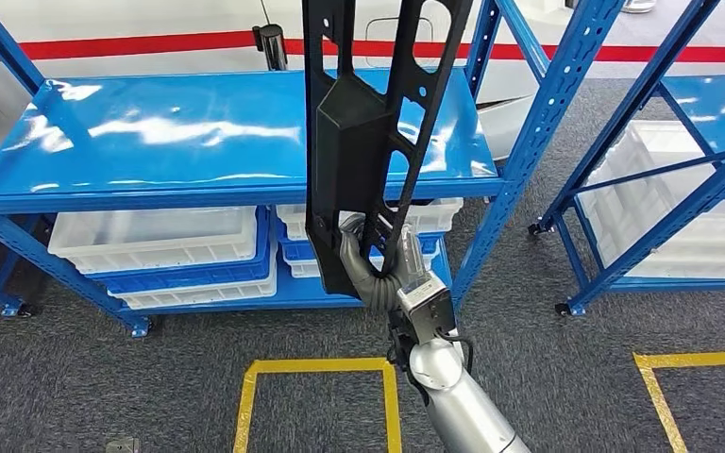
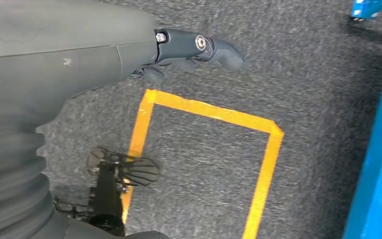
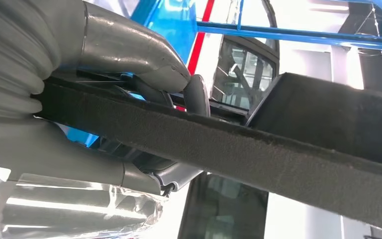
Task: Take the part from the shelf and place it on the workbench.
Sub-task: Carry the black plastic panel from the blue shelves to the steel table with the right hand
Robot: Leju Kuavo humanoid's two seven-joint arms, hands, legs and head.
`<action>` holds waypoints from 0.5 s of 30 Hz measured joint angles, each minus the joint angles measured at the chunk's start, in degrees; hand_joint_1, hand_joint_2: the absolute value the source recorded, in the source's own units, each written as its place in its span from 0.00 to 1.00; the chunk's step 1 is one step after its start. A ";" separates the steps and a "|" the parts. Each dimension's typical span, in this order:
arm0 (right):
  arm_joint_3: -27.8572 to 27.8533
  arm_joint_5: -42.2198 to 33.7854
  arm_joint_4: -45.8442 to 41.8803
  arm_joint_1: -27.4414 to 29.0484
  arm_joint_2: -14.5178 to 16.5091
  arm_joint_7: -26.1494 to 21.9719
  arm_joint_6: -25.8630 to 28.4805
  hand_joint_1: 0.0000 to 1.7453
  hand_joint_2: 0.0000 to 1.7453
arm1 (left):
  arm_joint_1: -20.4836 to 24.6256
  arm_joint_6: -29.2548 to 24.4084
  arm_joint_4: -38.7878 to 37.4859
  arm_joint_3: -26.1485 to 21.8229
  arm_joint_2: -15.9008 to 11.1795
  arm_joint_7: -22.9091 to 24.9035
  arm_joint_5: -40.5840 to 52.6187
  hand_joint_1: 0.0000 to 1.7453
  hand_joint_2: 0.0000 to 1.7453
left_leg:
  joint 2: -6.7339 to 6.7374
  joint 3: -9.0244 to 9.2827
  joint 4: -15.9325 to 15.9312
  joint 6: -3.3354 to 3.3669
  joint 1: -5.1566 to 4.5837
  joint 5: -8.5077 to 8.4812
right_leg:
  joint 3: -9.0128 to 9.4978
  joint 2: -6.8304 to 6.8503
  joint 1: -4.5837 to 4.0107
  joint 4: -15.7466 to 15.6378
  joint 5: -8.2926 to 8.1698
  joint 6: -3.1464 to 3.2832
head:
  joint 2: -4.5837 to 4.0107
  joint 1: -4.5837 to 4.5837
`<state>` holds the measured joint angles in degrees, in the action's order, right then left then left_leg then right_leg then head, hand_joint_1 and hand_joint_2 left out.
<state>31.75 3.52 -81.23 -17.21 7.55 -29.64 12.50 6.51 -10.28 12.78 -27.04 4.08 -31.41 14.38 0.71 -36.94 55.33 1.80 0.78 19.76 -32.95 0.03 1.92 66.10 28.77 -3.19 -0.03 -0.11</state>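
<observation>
A long black plastic part [image 1: 363, 132] with cut-out openings stands upright in front of the blue shelf [image 1: 151, 142]. My right hand [image 1: 382, 269] grips its lower end, fingers wrapped through an opening. In the right wrist view the part's felt-covered edge [image 3: 238, 144] runs across the picture between the thumb and fingers of the right hand [image 3: 129, 99]. My left hand [image 2: 129, 55] hangs over the grey carpet, holding nothing, with its dark fingers [image 2: 204, 50] curled in a little.
White bins [image 1: 156, 241] sit on the shelf's lower level. A second blue rack [image 1: 680, 160] with a white crate stands to the right. Yellow tape squares [image 1: 316, 396] mark the grey carpet. A blue shelf post [image 2: 378, 164] edges the left wrist view.
</observation>
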 joint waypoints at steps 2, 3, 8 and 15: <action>-0.02 0.01 -0.15 -0.01 0.04 -0.01 -0.01 1.00 1.00 | 0.02 -0.02 0.02 0.00 -0.02 -0.02 0.00 0.00 1.00 | -0.06 -1.49 1.06 -0.91 -0.09 -0.89 | 5.08 -0.08 -0.14 -7.98 1.27 0.47 | 0.00 -0.14; -0.03 0.01 -0.22 0.00 0.07 -0.02 -0.02 1.00 1.00 | 0.02 -0.03 0.03 0.00 -0.04 -0.03 0.00 0.00 1.00 | -0.09 -1.90 1.41 -1.24 -0.22 -1.21 | 6.32 -0.12 -0.33 -10.29 2.22 0.89 | 0.00 -0.20; -0.04 0.00 -0.25 0.04 0.08 -0.02 -0.02 1.00 1.00 | 0.02 -0.04 0.03 0.00 -0.03 -0.04 0.01 0.00 1.00 | -0.10 -1.99 1.44 -1.47 -0.27 -1.56 | 5.86 -0.12 -0.45 -10.44 2.35 1.24 | 0.01 -0.08; -0.04 0.01 -0.26 0.05 0.08 -0.03 -0.02 1.00 1.00 | 0.01 -0.04 0.03 0.00 -0.03 -0.05 -0.01 0.00 1.00 | -0.10 -2.03 1.40 -1.48 -0.24 -1.70 | 5.80 -0.12 -0.42 -10.44 2.31 1.31 | 0.00 -0.10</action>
<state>31.71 3.53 -81.49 -17.16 7.63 -29.67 12.48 6.52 -10.32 12.81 -27.04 4.04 -31.46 14.37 0.61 -38.98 56.74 0.32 0.54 18.05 -27.16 -0.09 1.50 55.65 31.07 -1.88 -0.03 -0.21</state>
